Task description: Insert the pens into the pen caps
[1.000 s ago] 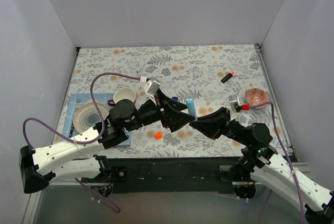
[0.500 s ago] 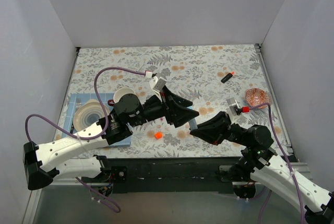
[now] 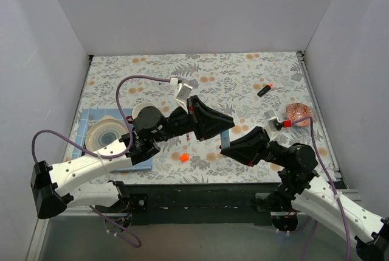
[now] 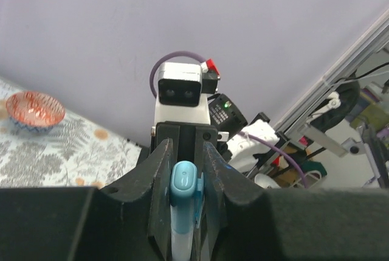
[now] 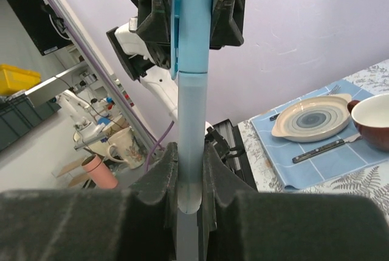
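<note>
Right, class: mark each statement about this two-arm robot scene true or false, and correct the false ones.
1. The left gripper and the right gripper are both shut on the light blue plastic pen. True.
2. The tiny bright orange plastic cap is fitted on the black pen with the orange-red end. False: the cap lies alone on the patterned tablecloth near the front edge. That pen lies apart from it, toward the far right.
3. Neither gripper touches the black pen. True.
4. The round ringed ceramic plate sits on the robot's right. False: it rests on the blue placemat on the left.
</note>
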Motion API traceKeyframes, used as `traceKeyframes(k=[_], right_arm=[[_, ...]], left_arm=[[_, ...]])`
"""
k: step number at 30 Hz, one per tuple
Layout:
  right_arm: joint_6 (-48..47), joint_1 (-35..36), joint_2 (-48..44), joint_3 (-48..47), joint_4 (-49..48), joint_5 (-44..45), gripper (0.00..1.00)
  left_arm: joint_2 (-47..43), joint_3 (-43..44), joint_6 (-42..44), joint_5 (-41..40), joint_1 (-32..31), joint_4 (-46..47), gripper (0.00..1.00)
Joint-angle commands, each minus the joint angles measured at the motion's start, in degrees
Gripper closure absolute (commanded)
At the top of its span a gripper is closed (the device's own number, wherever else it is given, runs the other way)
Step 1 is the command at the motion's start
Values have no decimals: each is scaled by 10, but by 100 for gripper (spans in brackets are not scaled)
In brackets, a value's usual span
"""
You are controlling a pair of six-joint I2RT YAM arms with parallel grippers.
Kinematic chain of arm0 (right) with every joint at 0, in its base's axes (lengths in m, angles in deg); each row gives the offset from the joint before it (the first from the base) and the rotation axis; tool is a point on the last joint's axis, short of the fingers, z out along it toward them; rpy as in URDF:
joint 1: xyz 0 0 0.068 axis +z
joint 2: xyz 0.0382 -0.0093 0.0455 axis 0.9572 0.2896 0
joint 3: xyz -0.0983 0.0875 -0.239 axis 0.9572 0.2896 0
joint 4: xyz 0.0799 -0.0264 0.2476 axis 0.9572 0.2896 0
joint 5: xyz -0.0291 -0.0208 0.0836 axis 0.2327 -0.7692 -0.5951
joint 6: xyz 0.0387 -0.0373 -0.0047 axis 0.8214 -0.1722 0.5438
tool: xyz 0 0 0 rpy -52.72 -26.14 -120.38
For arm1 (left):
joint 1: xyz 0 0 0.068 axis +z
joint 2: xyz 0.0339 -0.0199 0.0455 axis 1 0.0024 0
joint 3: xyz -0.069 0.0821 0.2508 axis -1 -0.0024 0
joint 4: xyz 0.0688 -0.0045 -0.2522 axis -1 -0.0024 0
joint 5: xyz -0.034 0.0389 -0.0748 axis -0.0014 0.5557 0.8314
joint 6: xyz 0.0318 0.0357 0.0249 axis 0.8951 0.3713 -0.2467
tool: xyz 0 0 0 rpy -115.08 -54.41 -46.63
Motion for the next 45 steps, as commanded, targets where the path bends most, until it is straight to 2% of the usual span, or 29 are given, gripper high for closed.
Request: traceKeyframes(k=[1,5,10,14,19,25,31,33,42,45], right_arm=[[-43,0,45,-130,-72,52,99],[-69,-1,84,-202,-64,48,99],[-161,-1,108,-285,16,90,99],[-210,-1,126,-330,55,104,99],[-226,-1,153,-362,60,113,99],[-208,-3,194,-391,25,98,99],[-208,-9,211,-412,-6,78,99],[-238,-9,216,-432,39,79,99],[-246,-16,205,-404,45,83,99],[-232,-17,184,-375,83,67,99]], left_arm=[[28,-35,-35,90,-15,-29,100],[30,-62,-44,105,-15,-10,100],[31,-84,-37,128,-15,-41,100],[-2,-121,-38,121,-15,-40,100],[-13,-141,-37,124,-15,-44,100],[18,-192,-63,178,-20,49,100],[38,-220,-97,186,-41,132,100],[31,-219,-94,177,-41,110,100],[-7,-231,-106,115,-41,84,100],[-21,-189,-95,52,-40,19,100]])
